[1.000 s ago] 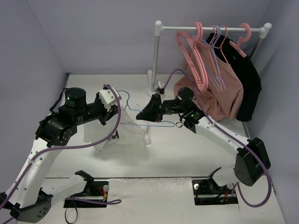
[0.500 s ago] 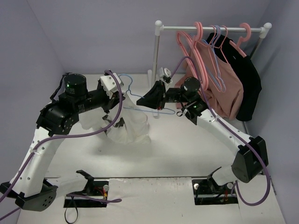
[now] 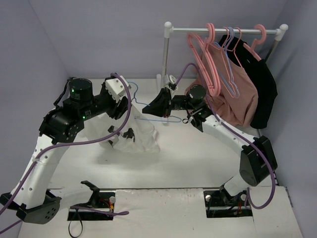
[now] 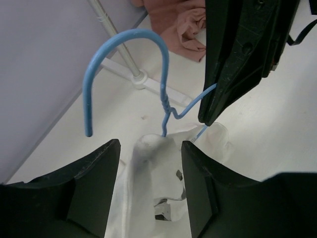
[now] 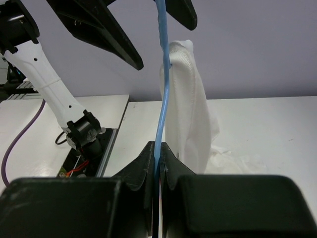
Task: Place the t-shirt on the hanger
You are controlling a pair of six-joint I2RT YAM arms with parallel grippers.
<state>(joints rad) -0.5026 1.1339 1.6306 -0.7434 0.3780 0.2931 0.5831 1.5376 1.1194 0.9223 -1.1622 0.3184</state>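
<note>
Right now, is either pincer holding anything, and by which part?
The right pincer grips the hanger by its sloping wire just below the hook; the left pincer is open, straddling the t-shirt.

Robotics lab test cell, plain lilac walls (image 3: 99, 34) boxing in a white table (image 3: 188, 158), two robot arms (image 3: 44, 148) bolted at its near edge, purple cables (image 3: 99, 140) looping off them, bare wiring (image 3: 101, 202) in a base cutout, small white clothes rail (image 3: 223, 30) with pink hangers (image 3: 208, 54) at the back.
</note>
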